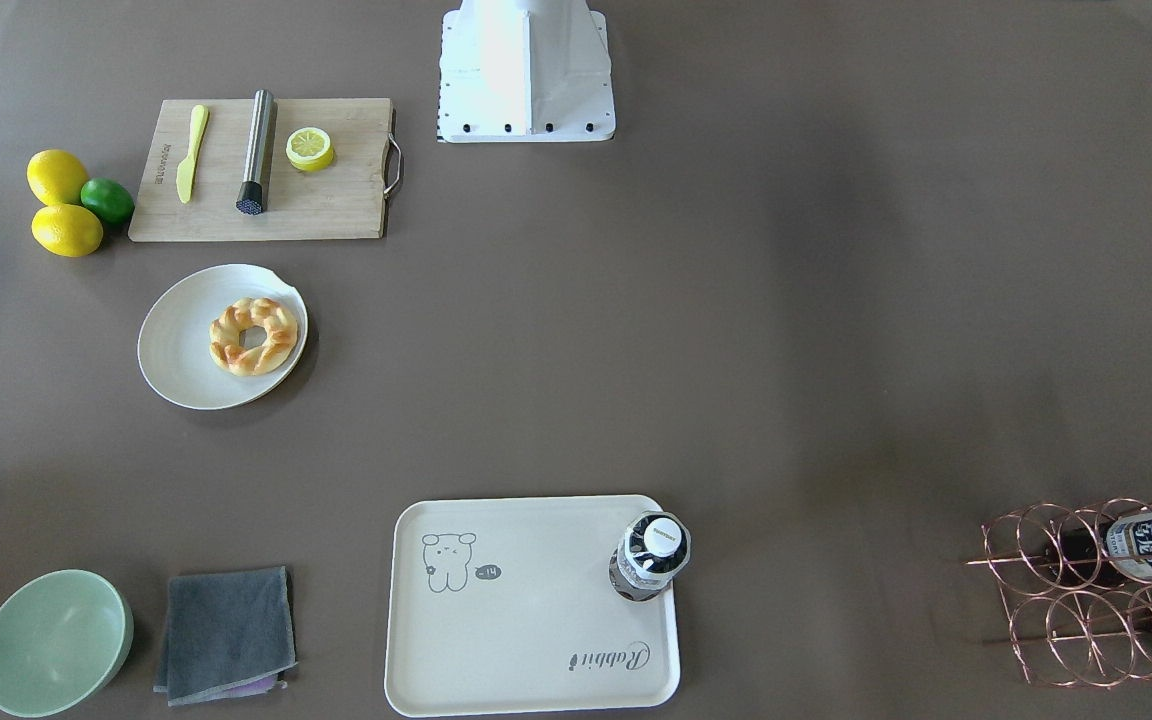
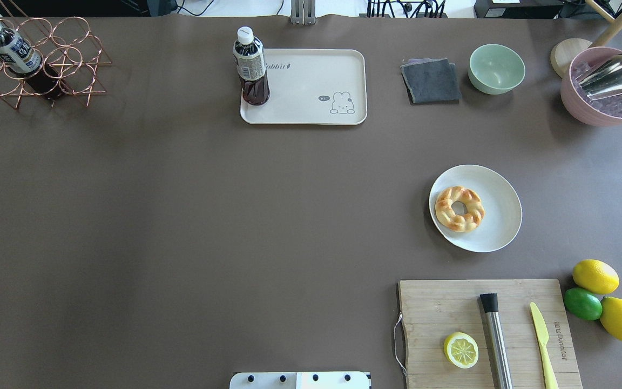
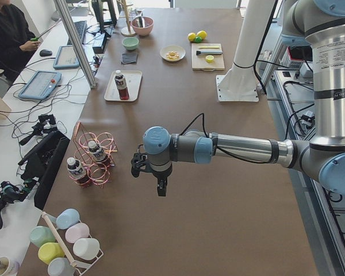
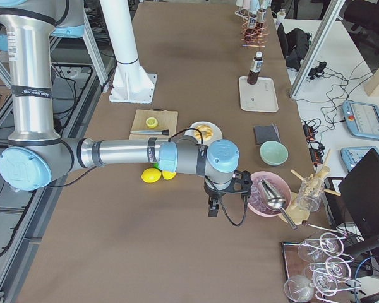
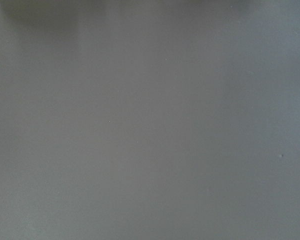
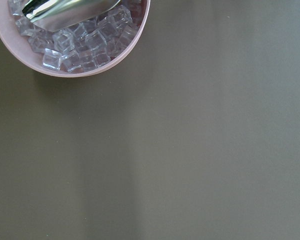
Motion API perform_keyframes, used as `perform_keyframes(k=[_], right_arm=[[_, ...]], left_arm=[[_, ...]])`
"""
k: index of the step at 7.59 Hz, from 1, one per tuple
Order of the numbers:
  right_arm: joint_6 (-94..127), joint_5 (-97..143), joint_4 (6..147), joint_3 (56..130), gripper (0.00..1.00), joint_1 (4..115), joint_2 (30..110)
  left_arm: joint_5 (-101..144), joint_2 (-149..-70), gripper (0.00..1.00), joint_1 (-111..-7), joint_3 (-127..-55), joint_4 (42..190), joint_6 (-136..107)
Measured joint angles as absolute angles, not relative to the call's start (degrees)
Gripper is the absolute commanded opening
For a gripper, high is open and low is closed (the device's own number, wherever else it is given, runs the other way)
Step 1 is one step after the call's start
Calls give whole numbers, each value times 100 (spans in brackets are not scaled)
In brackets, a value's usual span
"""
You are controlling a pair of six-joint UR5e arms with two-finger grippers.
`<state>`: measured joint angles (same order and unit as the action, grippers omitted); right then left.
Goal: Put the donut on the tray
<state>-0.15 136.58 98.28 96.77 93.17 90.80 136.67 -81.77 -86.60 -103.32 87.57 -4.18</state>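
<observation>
Donut (image 2: 459,208) sits on the round plate (image 2: 500,216) at the right of the counter (image 2: 181,216), well apart from the tray (image 2: 311,81) at the far edge, so grasping, carrying and placing all seem left. Left pincer (image 3: 160,190) and right pincer (image 4: 211,208) hang off to either end; spread or pressed together, I cannot tell

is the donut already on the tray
No, the donut lies on the round white plate, well apart from the tray, which holds only a bottle.
</observation>
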Motion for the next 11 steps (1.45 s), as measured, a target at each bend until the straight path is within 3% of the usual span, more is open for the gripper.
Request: perform_keyframes(k=[11], right_arm=[[-18,13662,9833,9704,100,9319,9137]], left_arm=[[13116,-8153,98,-8605,-10354,8756,-405]])
